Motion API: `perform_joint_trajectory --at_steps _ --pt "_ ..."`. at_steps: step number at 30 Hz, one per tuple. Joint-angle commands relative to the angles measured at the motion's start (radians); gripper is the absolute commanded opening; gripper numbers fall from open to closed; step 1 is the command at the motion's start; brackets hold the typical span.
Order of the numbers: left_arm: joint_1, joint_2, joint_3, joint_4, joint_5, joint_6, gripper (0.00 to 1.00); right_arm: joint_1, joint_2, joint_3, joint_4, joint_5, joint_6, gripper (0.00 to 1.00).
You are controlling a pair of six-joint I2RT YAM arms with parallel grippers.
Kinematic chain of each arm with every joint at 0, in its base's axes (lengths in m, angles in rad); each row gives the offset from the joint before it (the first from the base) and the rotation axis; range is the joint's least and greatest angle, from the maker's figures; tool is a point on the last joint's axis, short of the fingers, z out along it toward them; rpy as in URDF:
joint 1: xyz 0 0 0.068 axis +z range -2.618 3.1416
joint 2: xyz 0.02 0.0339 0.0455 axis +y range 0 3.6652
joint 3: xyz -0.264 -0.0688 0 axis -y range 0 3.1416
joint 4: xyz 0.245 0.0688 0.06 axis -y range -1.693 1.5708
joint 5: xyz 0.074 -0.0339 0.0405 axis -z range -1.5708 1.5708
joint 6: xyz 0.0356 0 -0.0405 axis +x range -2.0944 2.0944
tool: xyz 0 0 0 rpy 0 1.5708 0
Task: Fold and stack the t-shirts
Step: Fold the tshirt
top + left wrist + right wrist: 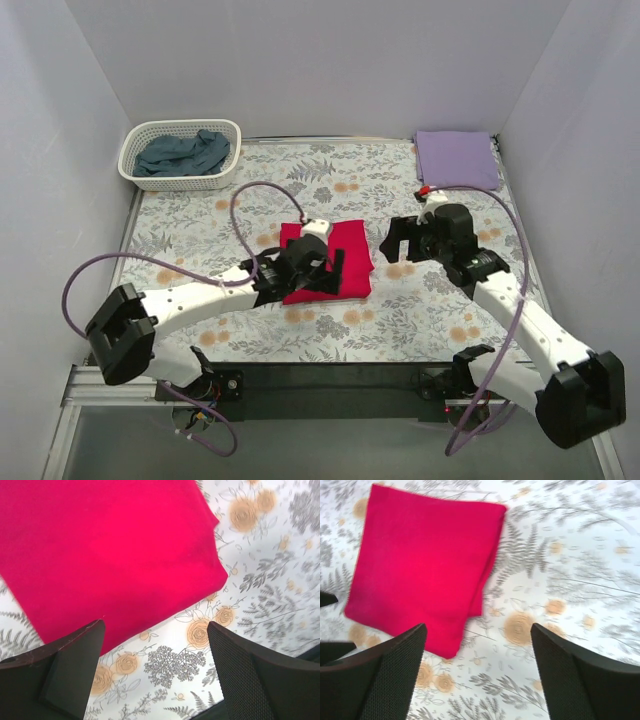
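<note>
The crimson red t-shirt [345, 258] lies folded into a flat rectangle in the middle of the floral cloth. My left gripper [328, 270] hovers over its front part, open, with nothing between the fingers. In the left wrist view the red t-shirt [110, 550] fills the upper left, and the open gripper [157, 652] sits above bare floral cloth just past its edge. My right gripper [398, 240] stands open just right of the shirt. From the right wrist, the red t-shirt [425, 565] lies up and left of the open gripper [477, 660]. A folded lavender t-shirt [457, 158] rests at the back right. The blue-grey t-shirt [185, 153] lies crumpled in the basket.
A white plastic basket [128, 160] stands at the back left corner. Pale walls close in the table on three sides. A floral cloth [250, 210] covers the tabletop. Purple cables loop from both arms.
</note>
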Motion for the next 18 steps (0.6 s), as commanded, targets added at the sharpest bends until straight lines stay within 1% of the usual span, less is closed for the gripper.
perform_joint_trajectory --at_steps 1,3,4,6,7,10,13,14,18 --pt "-0.122 0.106 0.069 -0.009 -0.18 0.2 0.78 -0.012 -0.13 0.016 -0.156 0.238 0.011 0.9" --pt "-0.198 0.174 0.117 0.008 -0.223 0.296 0.78 -0.015 -0.202 -0.002 -0.179 0.293 0.029 0.98" --pt "-0.215 0.195 0.132 0.029 -0.249 0.328 0.77 -0.017 -0.221 -0.009 -0.197 0.307 0.039 0.98" --pt "-0.258 0.257 0.173 0.048 -0.256 0.385 0.74 -0.02 -0.255 -0.021 -0.215 0.307 0.048 0.98" --pt "-0.269 0.275 0.186 0.062 -0.256 0.443 0.69 -0.021 -0.259 -0.025 -0.223 0.307 0.058 0.98" --pt "-0.306 0.352 0.224 0.085 -0.276 0.534 0.64 -0.026 -0.269 -0.048 -0.254 0.31 0.081 0.98" --pt "-0.331 0.409 0.244 0.109 -0.286 0.591 0.61 -0.037 -0.281 -0.085 -0.257 0.324 0.123 0.98" --pt "-0.338 0.419 0.246 0.114 -0.285 0.6 0.58 -0.043 -0.282 -0.093 -0.255 0.321 0.135 0.98" --pt "-0.348 0.484 0.266 0.132 -0.294 0.635 0.55 -0.067 -0.269 -0.113 -0.255 0.304 0.154 0.98"
